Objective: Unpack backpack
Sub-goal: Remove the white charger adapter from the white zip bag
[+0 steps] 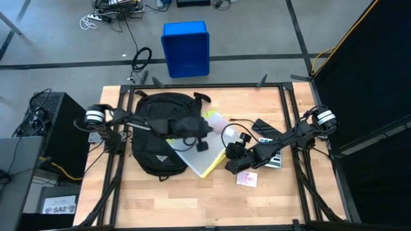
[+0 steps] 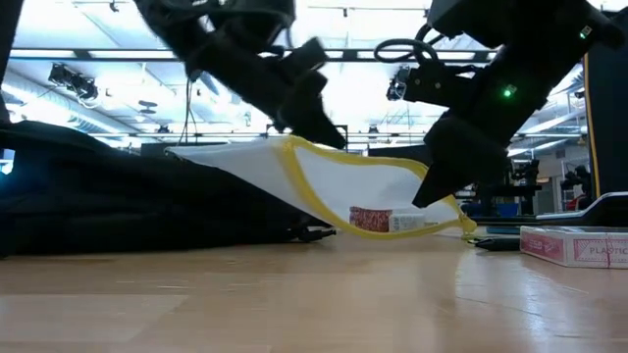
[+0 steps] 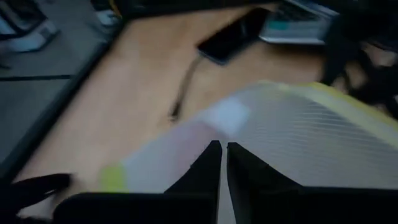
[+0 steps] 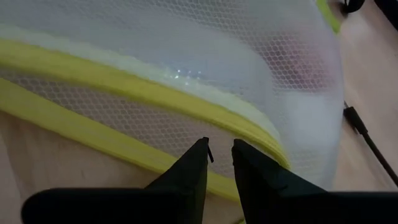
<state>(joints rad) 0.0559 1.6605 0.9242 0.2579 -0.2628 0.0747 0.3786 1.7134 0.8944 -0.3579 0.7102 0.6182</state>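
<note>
Lifting off the backpack [image 1: 156, 133] — mesh pouch [image 2: 363, 191], raised only in low view.

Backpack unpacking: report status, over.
Left gripper and right gripper both at the yellow-trimmed mesh pouch, lifted partly off the backpack. Phone, cable and pink box lie close by.

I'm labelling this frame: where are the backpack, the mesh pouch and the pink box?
backpack [image 1: 153, 157]: high view, lower front panel.
mesh pouch [image 1: 204, 159]: high view, white middle.
pink box [image 1: 246, 179]: high view, top face.
</note>
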